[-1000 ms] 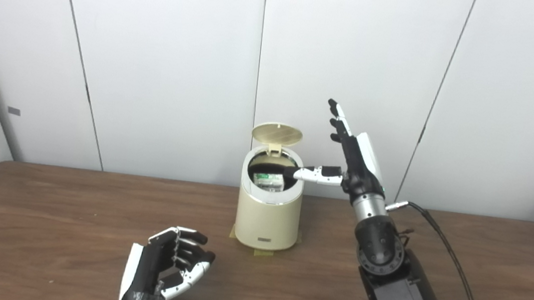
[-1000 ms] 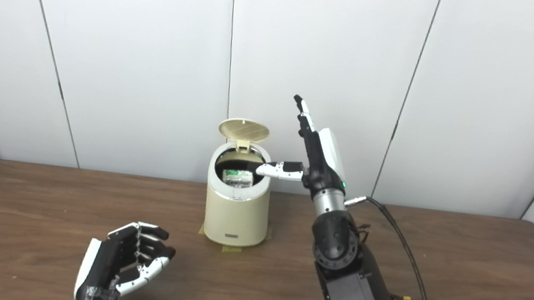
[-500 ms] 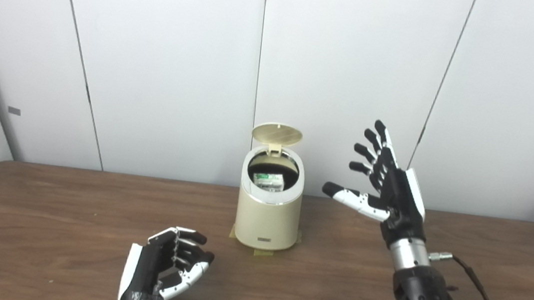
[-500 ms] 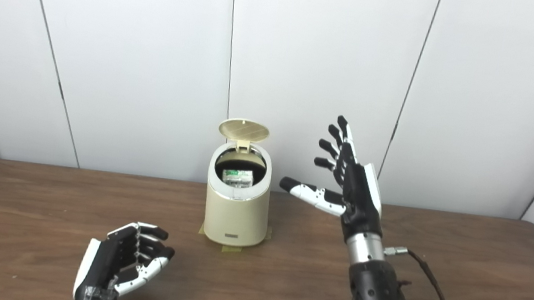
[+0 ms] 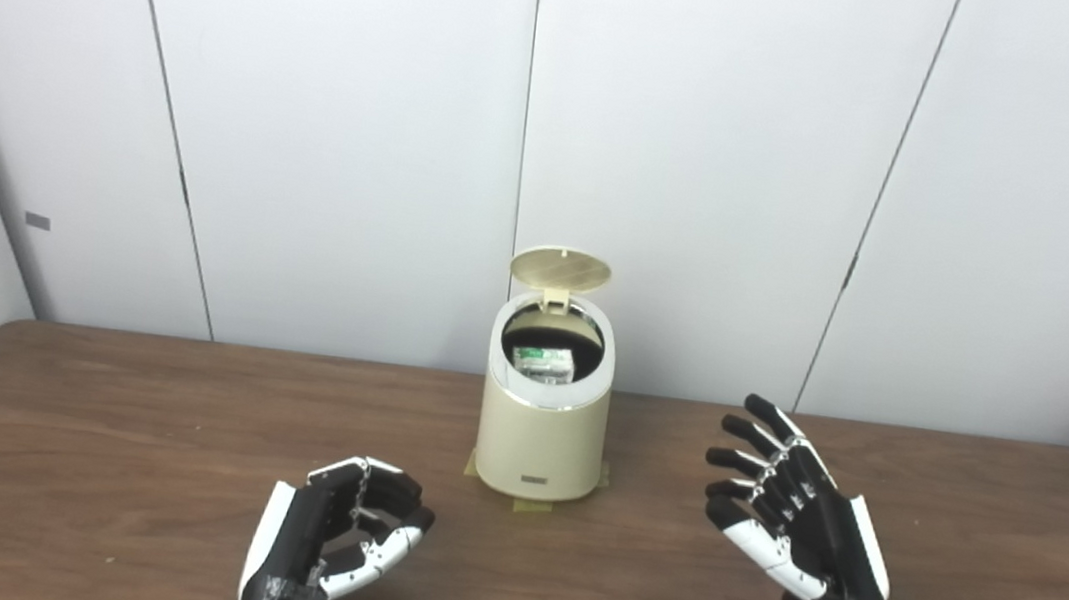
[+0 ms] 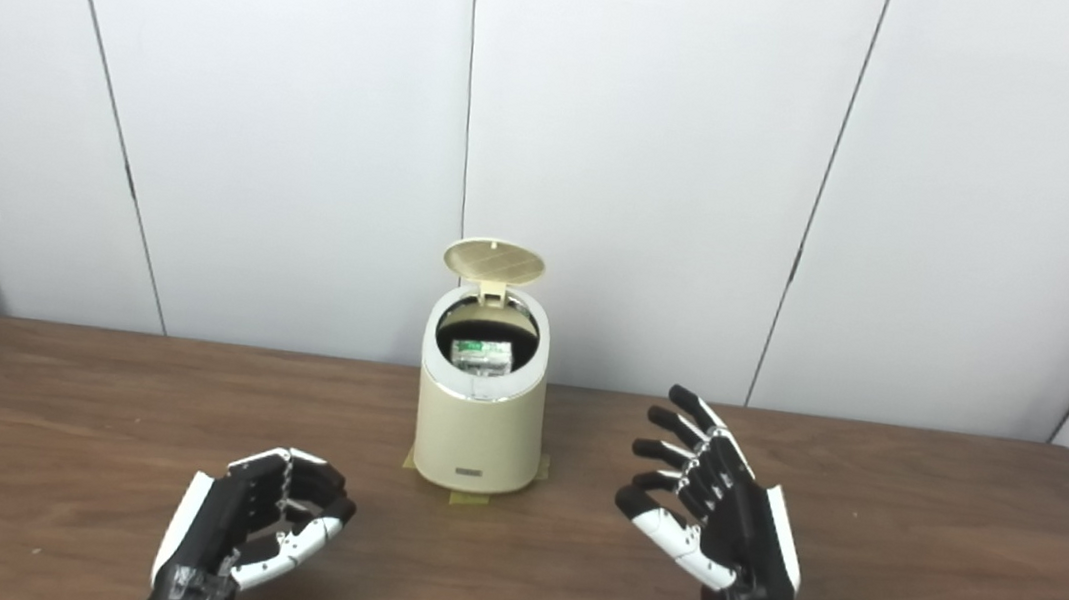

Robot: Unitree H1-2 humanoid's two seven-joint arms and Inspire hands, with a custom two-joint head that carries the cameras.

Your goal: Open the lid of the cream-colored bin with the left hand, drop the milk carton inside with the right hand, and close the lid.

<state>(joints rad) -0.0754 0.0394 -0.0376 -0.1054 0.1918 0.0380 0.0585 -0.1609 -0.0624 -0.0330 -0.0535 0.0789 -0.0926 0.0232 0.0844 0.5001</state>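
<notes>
The cream-colored bin (image 5: 540,442) stands at the middle back of the table with its round lid (image 5: 560,268) tipped up behind the opening. Inside the dark opening lies the milk carton (image 5: 542,362), white with green print. My right hand (image 5: 796,521) is open near the table's front right, fingers spread, well apart from the bin and holding nothing. My left hand (image 5: 337,534) rests low at the front left of the bin with its fingers curled loosely, nothing in it.
The brown wooden table (image 5: 124,455) spreads wide on both sides of the bin. Yellowish tape (image 5: 531,506) marks the bin's base. White wall panels rise behind the table's back edge.
My right hand has drawn back from above the bin's rim, down and toward the front right. The carton stays in the bin, the lid stays up. My left hand has barely moved.
</notes>
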